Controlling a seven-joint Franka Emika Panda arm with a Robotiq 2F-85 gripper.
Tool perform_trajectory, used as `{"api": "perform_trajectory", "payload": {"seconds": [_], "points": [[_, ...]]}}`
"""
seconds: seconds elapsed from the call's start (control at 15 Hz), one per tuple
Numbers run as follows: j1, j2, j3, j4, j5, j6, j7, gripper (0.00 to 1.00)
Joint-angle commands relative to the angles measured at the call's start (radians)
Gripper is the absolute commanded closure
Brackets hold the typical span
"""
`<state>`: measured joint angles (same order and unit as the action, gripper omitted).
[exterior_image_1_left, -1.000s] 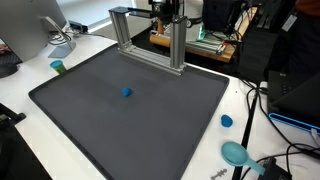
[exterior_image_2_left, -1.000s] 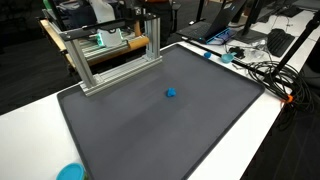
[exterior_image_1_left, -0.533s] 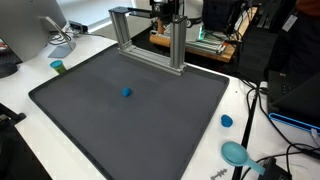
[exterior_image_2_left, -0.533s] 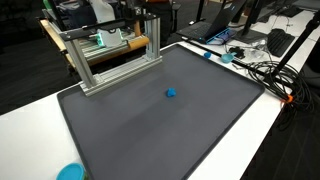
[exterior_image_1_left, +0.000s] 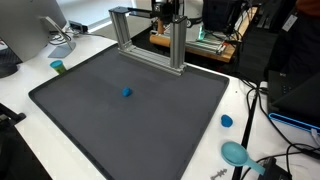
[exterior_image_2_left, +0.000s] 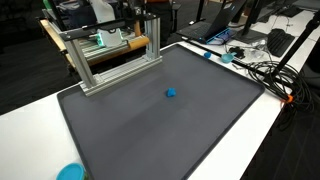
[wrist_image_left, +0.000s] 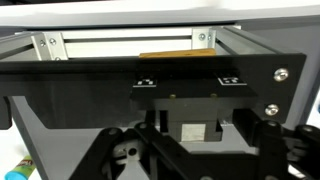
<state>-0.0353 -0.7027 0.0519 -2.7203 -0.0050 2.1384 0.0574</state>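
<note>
My gripper (exterior_image_1_left: 166, 9) is high at the back of the table, behind an aluminium frame (exterior_image_1_left: 150, 42) that also shows in an exterior view (exterior_image_2_left: 112, 55). In the wrist view the gripper (wrist_image_left: 195, 150) has its fingers spread wide and a black block between them. It faces a black panel (wrist_image_left: 150, 72) with the frame's bars (wrist_image_left: 120, 44) beyond. A small blue object (exterior_image_1_left: 126, 92) lies alone on the dark mat (exterior_image_1_left: 100, 125), far from the gripper. Both show in both exterior views: the blue object (exterior_image_2_left: 171, 94) and the mat (exterior_image_2_left: 150, 135).
A small blue disc (exterior_image_1_left: 227, 121) and a teal scoop (exterior_image_1_left: 236, 153) lie on the white table beside the mat. A teal cup (exterior_image_1_left: 57, 67) stands near a monitor (exterior_image_1_left: 30, 25). Cables (exterior_image_2_left: 262, 70) run along one table side. A teal round thing (exterior_image_2_left: 70, 172) sits at the mat's corner.
</note>
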Motion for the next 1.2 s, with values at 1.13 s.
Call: {"api": "perform_trajectory", "payload": {"seconds": [1.13], "points": [[0.006,-0.005,0.003,-0.022,-0.03,-0.002,0.007,0.31]]}}
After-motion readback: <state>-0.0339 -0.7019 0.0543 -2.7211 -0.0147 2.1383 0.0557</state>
